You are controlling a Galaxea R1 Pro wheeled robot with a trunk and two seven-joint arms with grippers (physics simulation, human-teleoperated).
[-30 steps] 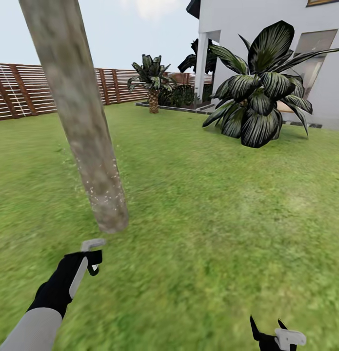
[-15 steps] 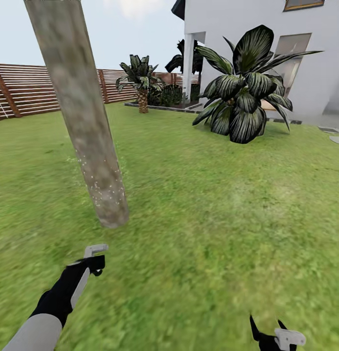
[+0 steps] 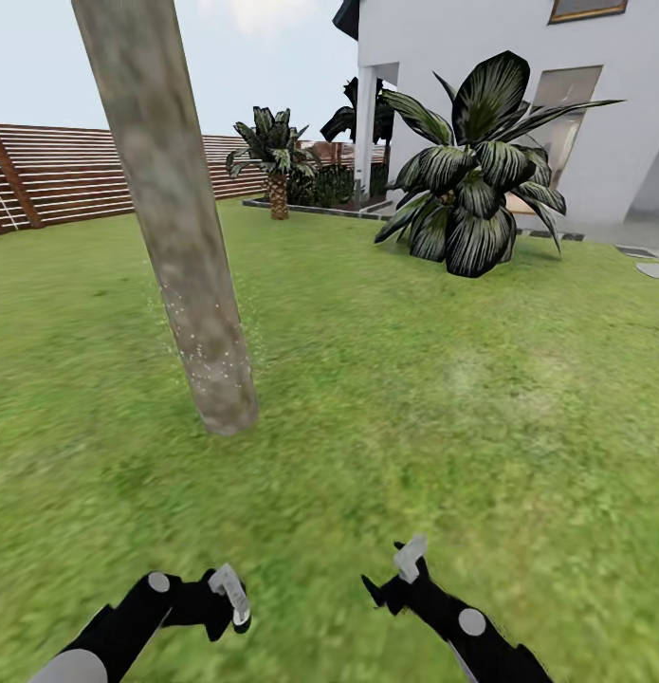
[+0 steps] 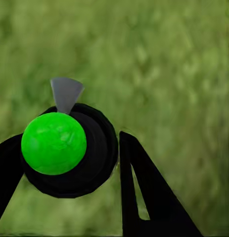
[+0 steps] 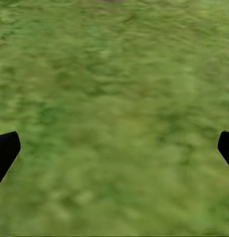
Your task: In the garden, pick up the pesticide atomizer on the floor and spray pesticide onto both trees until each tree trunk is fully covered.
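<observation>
Both arms lowered, atomizer (image 4: 65, 148) (left hand (image 3: 225, 598)) nozzle-forward

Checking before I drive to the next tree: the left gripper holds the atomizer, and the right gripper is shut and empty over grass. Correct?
Not quite. The right gripper is open, not shut: the right wrist view shows its fingers spread wide apart, with nothing but grass between them. The rest stands: the left gripper holds the atomizer.
</observation>
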